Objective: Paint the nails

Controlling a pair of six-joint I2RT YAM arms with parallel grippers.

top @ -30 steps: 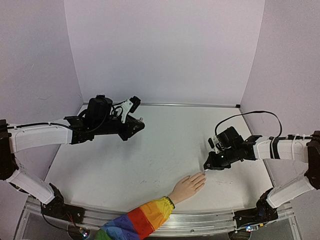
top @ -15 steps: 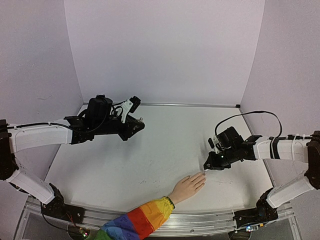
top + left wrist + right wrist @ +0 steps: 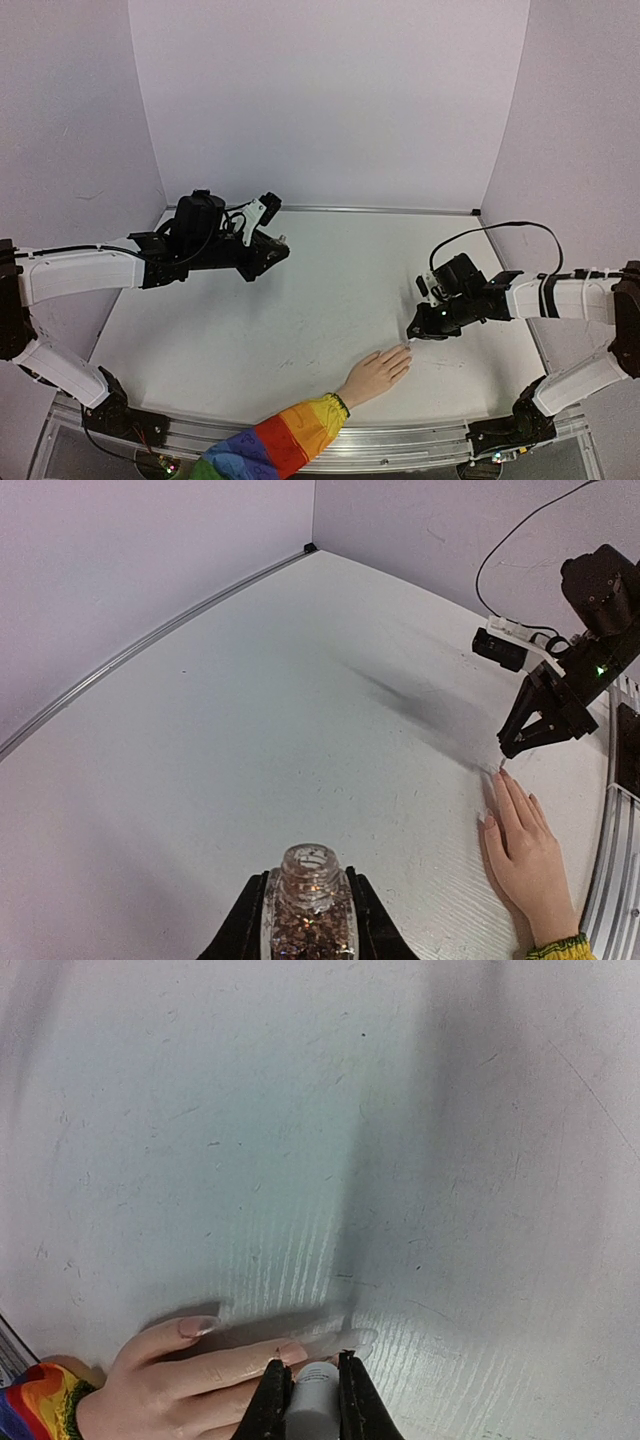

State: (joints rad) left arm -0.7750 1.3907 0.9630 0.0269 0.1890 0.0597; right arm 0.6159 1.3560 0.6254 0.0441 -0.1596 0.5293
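A small flesh-coloured hand (image 3: 376, 374) with a rainbow-striped sleeve (image 3: 270, 445) lies flat at the table's front, fingers pointing to the far right. Its pale nails (image 3: 198, 1326) show in the right wrist view. My right gripper (image 3: 412, 335) is shut on a whitish brush cap (image 3: 313, 1405) just above the fingertips; its translucent brush tip (image 3: 345, 1339) lies beside a nail (image 3: 292, 1350). My left gripper (image 3: 272, 250) hovers at the far left, shut on an open bottle of brown glitter polish (image 3: 308, 915). The hand also shows in the left wrist view (image 3: 528, 848).
The white table (image 3: 300, 310) is boxed in by pale lilac walls at the back and sides. A metal rail (image 3: 400, 440) runs along the front edge. The right arm's black cable (image 3: 500, 228) loops above its wrist.
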